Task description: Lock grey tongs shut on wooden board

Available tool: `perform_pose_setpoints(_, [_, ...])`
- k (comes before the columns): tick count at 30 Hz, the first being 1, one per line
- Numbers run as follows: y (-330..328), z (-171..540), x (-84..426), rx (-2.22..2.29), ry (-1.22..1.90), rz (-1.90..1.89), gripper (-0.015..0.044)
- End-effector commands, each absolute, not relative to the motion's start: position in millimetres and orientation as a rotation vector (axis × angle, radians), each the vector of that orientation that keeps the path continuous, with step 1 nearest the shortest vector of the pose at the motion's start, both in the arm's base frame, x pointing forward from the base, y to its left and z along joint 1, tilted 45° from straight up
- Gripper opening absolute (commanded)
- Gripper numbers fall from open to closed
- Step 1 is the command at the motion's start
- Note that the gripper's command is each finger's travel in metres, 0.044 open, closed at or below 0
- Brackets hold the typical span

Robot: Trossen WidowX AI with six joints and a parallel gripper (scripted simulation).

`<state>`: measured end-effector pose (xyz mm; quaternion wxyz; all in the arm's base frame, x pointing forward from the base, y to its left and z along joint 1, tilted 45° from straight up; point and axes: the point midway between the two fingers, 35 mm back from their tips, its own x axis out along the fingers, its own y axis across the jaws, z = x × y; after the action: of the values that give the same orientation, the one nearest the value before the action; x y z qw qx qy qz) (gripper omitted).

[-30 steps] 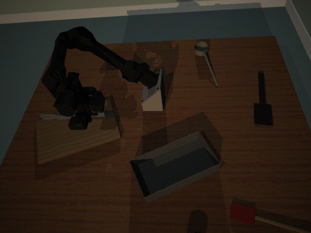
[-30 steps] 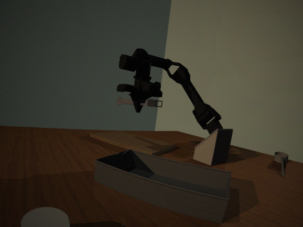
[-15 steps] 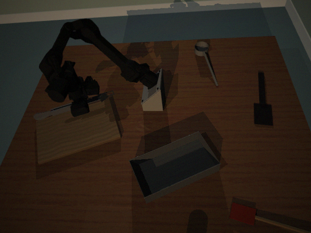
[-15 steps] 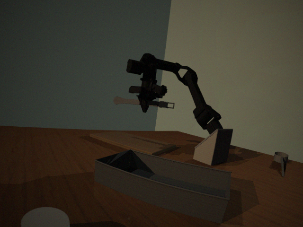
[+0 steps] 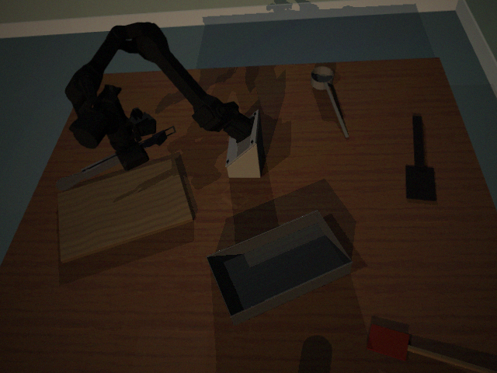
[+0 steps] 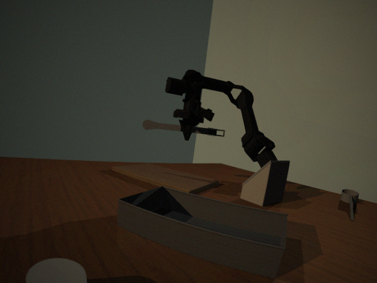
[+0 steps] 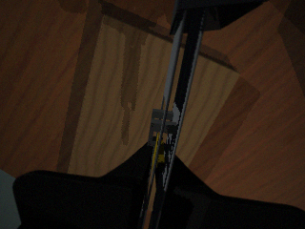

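Observation:
The grey tongs [image 5: 100,169] [image 6: 164,125] [image 7: 173,67] are off the tin, held in the air high above the table. They lie roughly level, rounded tips to the left in the top and exterior views and dark hinge end with a wire loop to the right. Their two arms lie close together in the wrist view. My gripper [image 6: 187,136] [image 7: 155,146] is shut on their middle and points down. The lock inside the hinge is hidden. The wooden board [image 5: 120,212] [image 6: 170,178] [image 7: 100,119] lies flat below. The roasting tin [image 5: 293,294] [image 6: 198,240] is empty.
A white wedge-shaped base [image 5: 244,162] [image 6: 255,191] carries my arm, right of the board. A small pan [image 5: 323,81] [image 6: 347,196], a black spatula [image 5: 420,183] and a red-headed tool [image 5: 388,342] lie farther right. A pale round object [image 6: 56,270] stands before the tin.

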<state>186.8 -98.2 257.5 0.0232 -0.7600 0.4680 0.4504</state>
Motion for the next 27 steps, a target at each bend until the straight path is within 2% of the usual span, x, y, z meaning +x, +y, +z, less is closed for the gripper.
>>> perform_pose_setpoints(1, [-99, 257, 185, -2.359, 1.452, 1.409, -0.0150])
perform_pose_setpoints(27, [-96, 253, 197, -2.828, 1.465, 0.963, -0.0150])
